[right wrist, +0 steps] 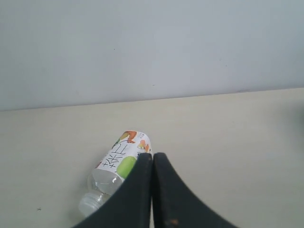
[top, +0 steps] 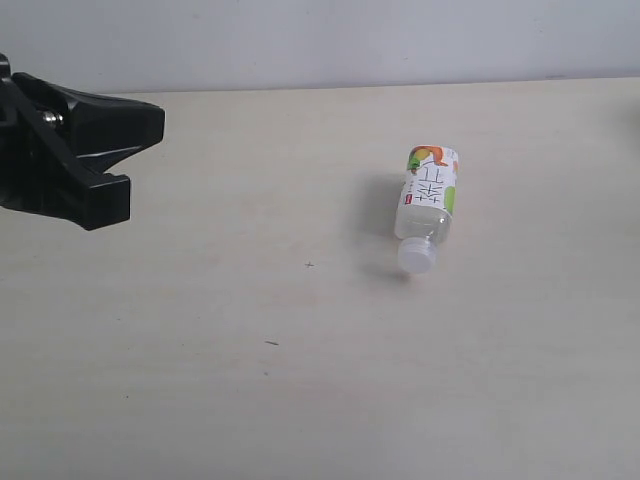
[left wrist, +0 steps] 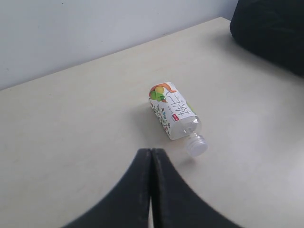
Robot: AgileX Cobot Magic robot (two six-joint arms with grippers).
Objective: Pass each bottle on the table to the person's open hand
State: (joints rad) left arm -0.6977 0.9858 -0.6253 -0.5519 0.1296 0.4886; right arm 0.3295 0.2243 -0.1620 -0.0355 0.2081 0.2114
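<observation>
While I'm watching the pale wood-grain table [top: 200, 400], the left gripper [left wrist: 151, 152] and right gripper [right wrist: 152, 155] both have their fingers pinched together, holding nothing. The orange-green bottle [top: 430, 190] lies on its side right of centre, apart from both, label maybe fruit, white cap [top: 417, 257] facing me.

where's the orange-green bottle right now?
Exterior view: the orange-green bottle lies on its side on the table, right of centre, nearer the wall side, white cap toward the camera, nothing touching it.
</observation>
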